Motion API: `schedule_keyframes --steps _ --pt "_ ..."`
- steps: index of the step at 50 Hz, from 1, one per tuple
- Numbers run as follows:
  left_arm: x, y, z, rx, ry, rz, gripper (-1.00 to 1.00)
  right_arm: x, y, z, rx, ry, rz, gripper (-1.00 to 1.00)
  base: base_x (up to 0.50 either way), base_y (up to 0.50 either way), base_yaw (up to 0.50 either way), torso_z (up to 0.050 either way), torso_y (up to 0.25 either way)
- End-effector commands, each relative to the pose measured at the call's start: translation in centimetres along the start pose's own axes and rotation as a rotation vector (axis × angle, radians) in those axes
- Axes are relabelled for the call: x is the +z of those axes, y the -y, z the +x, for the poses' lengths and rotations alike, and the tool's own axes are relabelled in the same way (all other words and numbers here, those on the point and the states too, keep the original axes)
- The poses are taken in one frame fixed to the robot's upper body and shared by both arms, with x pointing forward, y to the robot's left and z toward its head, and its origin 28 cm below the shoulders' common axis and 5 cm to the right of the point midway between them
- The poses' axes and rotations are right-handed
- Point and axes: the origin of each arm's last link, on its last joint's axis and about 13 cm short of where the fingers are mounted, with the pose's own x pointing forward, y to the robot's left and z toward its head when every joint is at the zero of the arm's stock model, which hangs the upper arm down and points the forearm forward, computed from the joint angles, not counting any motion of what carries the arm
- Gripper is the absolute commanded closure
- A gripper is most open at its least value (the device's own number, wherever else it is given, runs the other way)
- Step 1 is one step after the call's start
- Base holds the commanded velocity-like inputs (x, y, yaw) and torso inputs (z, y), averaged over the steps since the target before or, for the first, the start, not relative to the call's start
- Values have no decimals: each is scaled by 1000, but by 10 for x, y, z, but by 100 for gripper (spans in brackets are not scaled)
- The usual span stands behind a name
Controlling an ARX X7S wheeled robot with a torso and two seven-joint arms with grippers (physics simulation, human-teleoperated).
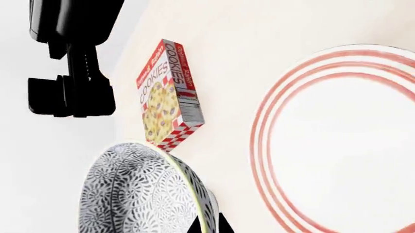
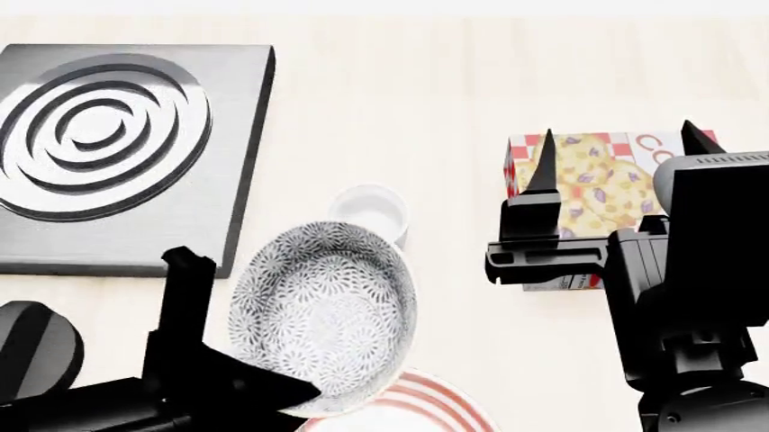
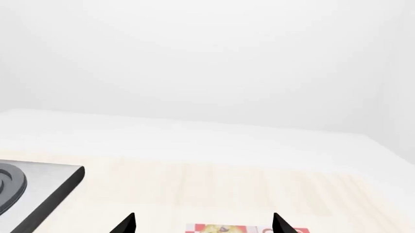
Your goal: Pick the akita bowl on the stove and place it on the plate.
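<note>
We have the left gripper [image 2: 258, 382] closed on the akita bowl [image 2: 322, 315], one dark finger [image 2: 270, 389] lying against the bowl's near rim. In the left wrist view the second finger [image 1: 206, 224] shows as a black tip at the bowl's [image 1: 139, 191] edge, so the rim sits pinched between them. The bowl is tilted, its patterned inside turned up toward the head camera, and it is lifted clear of the stove [image 2: 126, 153], which lies off to its far left with its burner rings bare. The plate [image 2: 409, 409] shows just under the bowl's near edge, only a slice of its red-ringed rim visible in the head view. From the left wrist we see the plate [image 1: 272, 145] wide and bare beside the bowl.

Our right gripper [image 2: 613, 162] hangs spread wide with nothing between its pointed fingertips [image 2: 541, 157], poised above the cookie box [image 2: 589, 189], which lies well to the right of the bowl. A small white cup [image 2: 370, 211] stands just beyond the bowl, between the stove and the box. A round black knob [image 2: 36, 360] sits near the stove's near edge, left of the bowl. All rest on the pale wooden table [image 2: 397, 99].
</note>
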Motion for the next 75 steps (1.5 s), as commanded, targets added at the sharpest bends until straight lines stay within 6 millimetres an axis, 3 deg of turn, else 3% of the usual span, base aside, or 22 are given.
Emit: schedule_keyframes --steps 1,28,75 --pt "7 2 0 -18 11 65 100 -1 0 0 0 0 0 -100 0 0 0 0 0" --pt "23 16 22 -60 54 118 100 0 0 0 1 1 0 -100 0 0 0 0 0" --pt "6 51 47 -138 -8 73 100 -1 0 0 2 1 -1 -100 0 0 0 0 0"
